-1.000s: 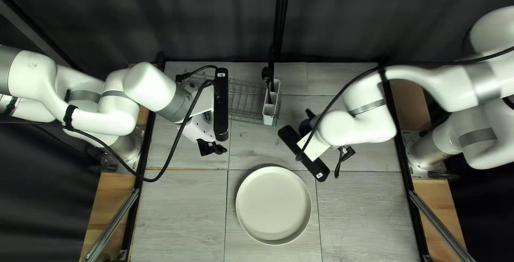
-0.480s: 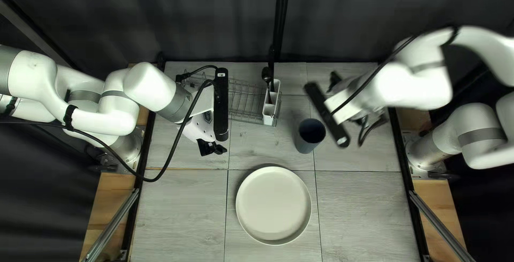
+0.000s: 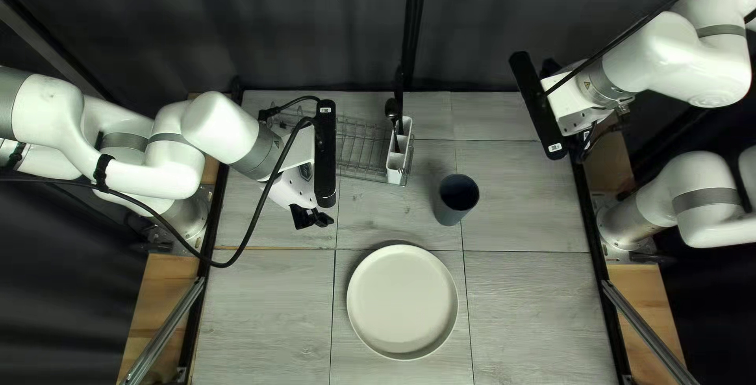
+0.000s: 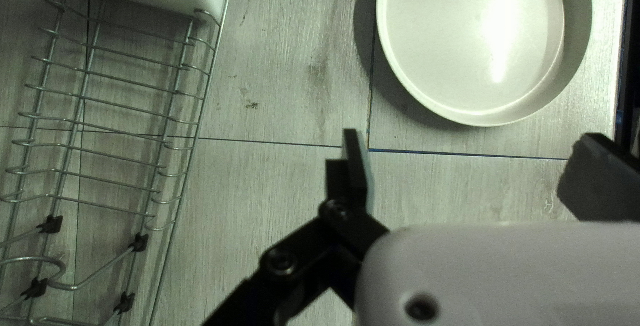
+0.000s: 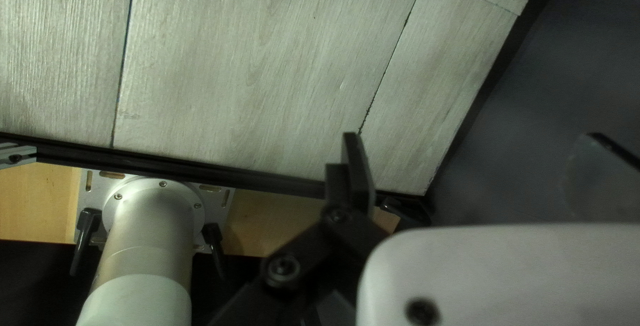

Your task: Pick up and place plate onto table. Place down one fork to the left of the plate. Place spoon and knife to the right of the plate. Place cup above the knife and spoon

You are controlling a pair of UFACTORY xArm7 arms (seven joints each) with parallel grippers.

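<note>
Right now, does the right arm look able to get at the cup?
Probably yes: the right gripper is open and holds nothing, and no object stands on the tabletop between it and the upright cup.

Right fingers (image 5: 361, 169) — apart | wood-grained table (image 5: 253, 66) | arm base (image 5: 150, 223) — beside table's edge

Left arm (image 3: 224, 127): one, bent, reaching inward; left gripper (image 3: 321, 218) slanted downward, jaws wide apart. Right arm (image 3: 681, 62): one, bent, upper right of the top left view; right gripper (image 3: 583, 147) angled downward, jaws wide apart.
</note>
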